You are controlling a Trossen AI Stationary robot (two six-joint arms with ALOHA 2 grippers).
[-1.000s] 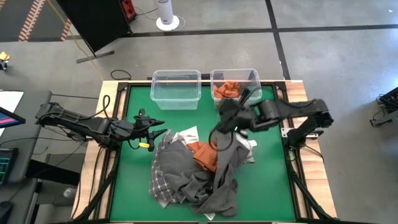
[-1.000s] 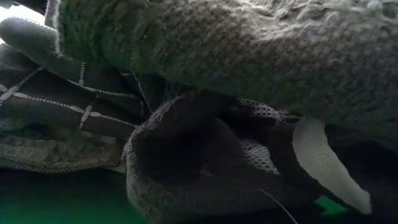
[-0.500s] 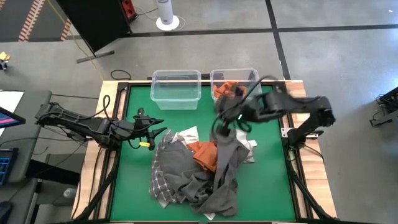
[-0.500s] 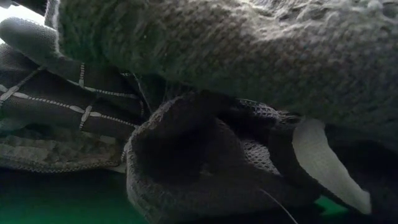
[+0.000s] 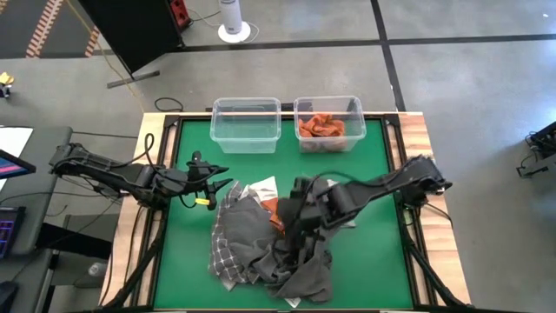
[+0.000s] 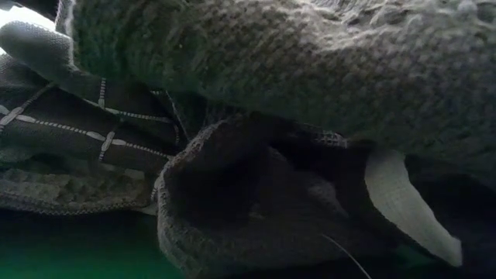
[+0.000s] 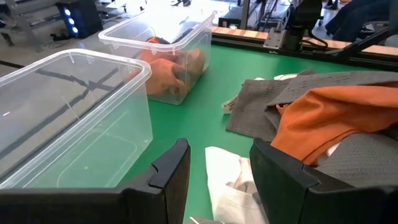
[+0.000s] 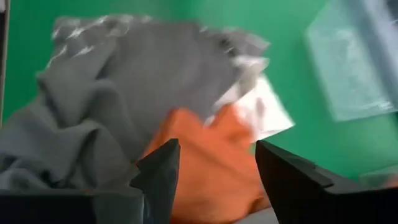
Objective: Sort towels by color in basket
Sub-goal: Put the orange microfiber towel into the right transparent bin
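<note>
Towels first: my right gripper (image 8: pixel 211 180) hangs over the pile mid-table, fingers spread and empty, an orange towel (image 8: pixel 205 155) directly below them. My left gripper (image 7: pixel 214 180) waits with its fingers apart, holding nothing, at the pile's far-left edge. Around them lie floppy waffle-weave dark grey towels (image 5: pixel 300 265), a checked towel (image 5: pixel 228 252) and a white towel (image 5: pixel 261 187), all crumpled together. One clear bin (image 5: pixel 328 130) holds orange cloth; the other bin (image 5: pixel 246 129) looks empty. I'd judge sorting barely begun.
</note>
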